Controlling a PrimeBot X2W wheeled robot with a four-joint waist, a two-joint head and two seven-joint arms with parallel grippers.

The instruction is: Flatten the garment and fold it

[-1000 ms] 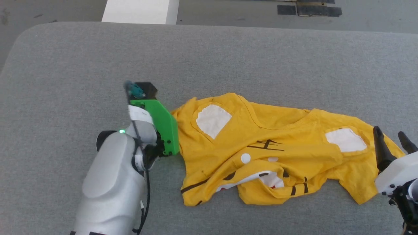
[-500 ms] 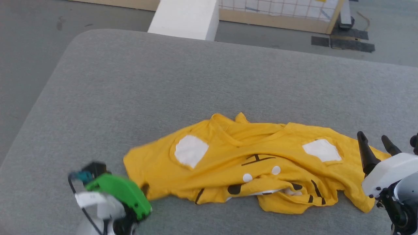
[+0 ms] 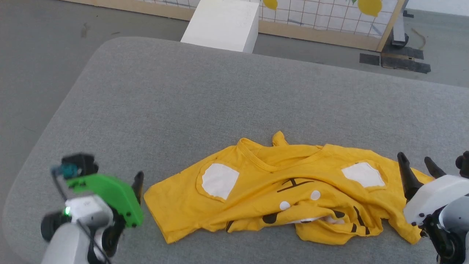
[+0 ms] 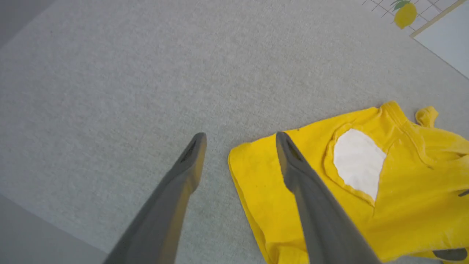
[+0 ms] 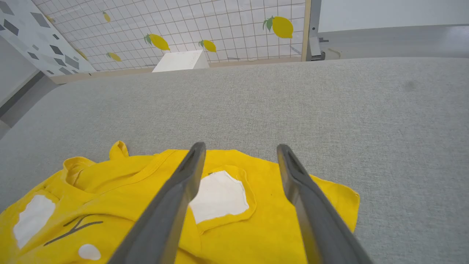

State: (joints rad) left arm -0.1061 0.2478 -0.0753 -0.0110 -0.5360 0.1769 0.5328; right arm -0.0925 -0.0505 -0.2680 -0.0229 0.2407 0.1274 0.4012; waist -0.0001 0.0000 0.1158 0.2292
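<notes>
Plainly, the left pincer (image 4: pixel 240 135) is seen spread wide, with nothing held between its dark fingers (image 4: pixel 176 190). It is poised over the grey worktop (image 3: pixel 220 102), just beside the left sleeve end (image 4: pixel 256 176) of the garment (image 3: pixel 256 194). One finger is seen in front of that yellow edge in the left wrist view, but whether it touches cannot be told. A green housing (image 3: pixel 110 194) is carried behind the fingers.

The right pincer (image 5: pixel 240 146) is likewise opened wide and empty, and is held over the opposite sleeve. In the right wrist view a white ear patch (image 5: pixel 220 198) is seen between its fingers.

The mustard-yellow T-shirt is laid across the near part of the worktop, between the two pincers, neckline away from the robot. Its upper half is spread fairly flat, both white patches uncovered, the other ear patch (image 3: pixel 218 180) lying nearer the left sleeve. Its lower half is bunched and folded over, so that the face print of black stripes and white dots is partly hidden.

Beyond the worktop's far edge a white block (image 3: pixel 223 24) is seen on the grey floor (image 3: pixel 36 55), and behind it a lattice panel (image 3: pixel 322 18) printed with lemons.
</notes>
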